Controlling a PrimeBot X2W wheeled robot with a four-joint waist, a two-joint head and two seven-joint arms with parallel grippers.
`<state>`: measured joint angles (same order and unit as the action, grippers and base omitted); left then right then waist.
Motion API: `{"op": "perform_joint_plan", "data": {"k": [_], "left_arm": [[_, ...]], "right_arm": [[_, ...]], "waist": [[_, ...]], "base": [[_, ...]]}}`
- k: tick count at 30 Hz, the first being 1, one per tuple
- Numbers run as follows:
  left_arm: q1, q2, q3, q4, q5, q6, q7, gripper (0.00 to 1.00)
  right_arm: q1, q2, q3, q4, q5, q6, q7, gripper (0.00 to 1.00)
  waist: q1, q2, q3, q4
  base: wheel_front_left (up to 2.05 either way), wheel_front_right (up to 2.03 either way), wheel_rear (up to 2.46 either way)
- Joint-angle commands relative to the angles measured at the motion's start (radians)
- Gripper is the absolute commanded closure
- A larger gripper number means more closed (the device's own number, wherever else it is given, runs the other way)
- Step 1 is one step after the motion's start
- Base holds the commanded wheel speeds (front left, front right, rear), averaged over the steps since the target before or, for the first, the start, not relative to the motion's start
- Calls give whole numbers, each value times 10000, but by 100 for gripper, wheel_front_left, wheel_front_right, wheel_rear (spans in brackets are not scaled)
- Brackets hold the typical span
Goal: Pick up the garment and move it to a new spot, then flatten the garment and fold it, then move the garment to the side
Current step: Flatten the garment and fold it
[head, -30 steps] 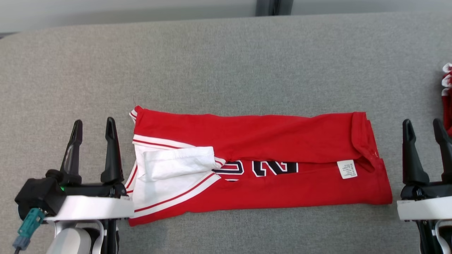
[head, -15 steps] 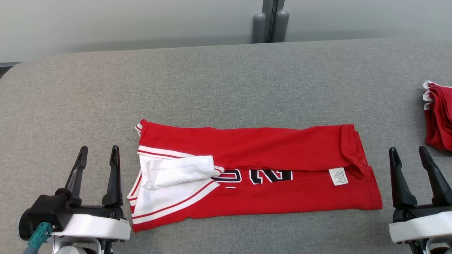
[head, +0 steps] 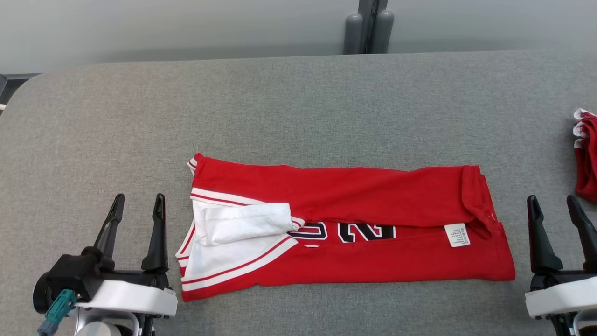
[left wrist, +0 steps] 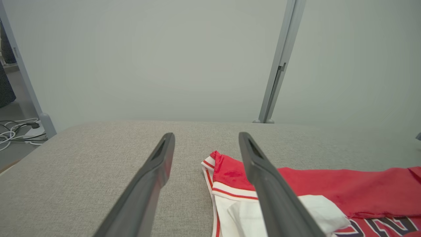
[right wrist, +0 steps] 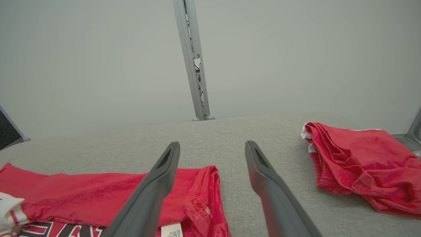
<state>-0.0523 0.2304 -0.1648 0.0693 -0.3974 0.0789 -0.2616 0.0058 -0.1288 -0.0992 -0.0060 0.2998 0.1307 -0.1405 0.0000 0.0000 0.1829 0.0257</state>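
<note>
Lower left of the head view, the left hand [head: 140, 197] is sitting with its two dark fingers spread wide and nothing between them. Lower right, the right hand [head: 551, 199] is doing the same, spread and empty, and neither is touching cloth.

What is changing over this last second is the view itself. The whole picture is sliding as the head lifts, bringing the table's [head: 298, 102] far edge and the wall into frame, while the hands are staying wide.

The garment [head: 354, 200] is lying across the middle of the frame as before. It is a long red band folded lengthwise, with a white sleeve [head: 242, 224] tucked at its left end and a label [head: 457, 234] near its right end. One hand is waiting just beside each short end, so the lengthwise folds look done and a crosswise fold looks next.

Above the garment, bare grey table is running wide and free to the rounded far edge. At the right edge of the frame a pile of red clothes [head: 587, 154] is crowding that side, near the right hand. Beyond the table, a grey post [head: 369, 25] is standing at the upper middle.
</note>
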Motion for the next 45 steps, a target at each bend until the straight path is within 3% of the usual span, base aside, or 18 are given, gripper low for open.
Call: {"op": "perform_joint_plan", "data": {"k": [1, 14, 27, 28, 29, 30, 34, 45], "left_arm": [[-228, -9, 27, 24, 72, -82, -39, 0], [-1169, -475, -162, 289, 403, -538, -39, 0], [-1453, -786, 184, 490, 770, -867, -40, 0], [-1473, -804, 205, 495, 788, -886, -40, 0], [-1489, -819, 240, 496, 807, -918, -40, 0], [-1501, -834, 270, 497, 839, -947, -40, 0], [-1472, -891, 448, 509, 912, -997, -40, 0], [-1279, -1016, 692, 542, 1085, -1126, -40, 0]], "right_arm": [[-148, -109, -97, 114, -30, 2, 31, 0], [-1524, -496, 330, 3256, 438, 2, -93, 0], [-2031, -361, 1652, 5940, 1995, 1, 709, 0], [-2056, -354, 1851, 6015, 2136, 1, 841, 58], [-2091, -382, 1991, 6041, 2262, 2, 827, 86], [-2137, -426, 2092, 6043, 2370, 2, 756, 100], [-2324, -869, 2370, 5841, 2837, -2, 488, 100], [-2298, -2183, 1593, 5548, 3206, -35, -211, 100]], "waist": [[0, 0, 59, 69], [0, 0, 920, 785], [0, 0, 1217, 794], [0, 0, 1235, 779], [0, 0, 1254, 760], [0, 0, 1274, 744], [0, 0, 1274, 625], [0, 0, 1105, 378]], "base": [[0, 0, 0], [0, 0, 0], [0, 0, 0], [0, 0, 0], [0, 0, 0], [0, 0, 0], [0, 0, 0], [0, 0, 0]]}}
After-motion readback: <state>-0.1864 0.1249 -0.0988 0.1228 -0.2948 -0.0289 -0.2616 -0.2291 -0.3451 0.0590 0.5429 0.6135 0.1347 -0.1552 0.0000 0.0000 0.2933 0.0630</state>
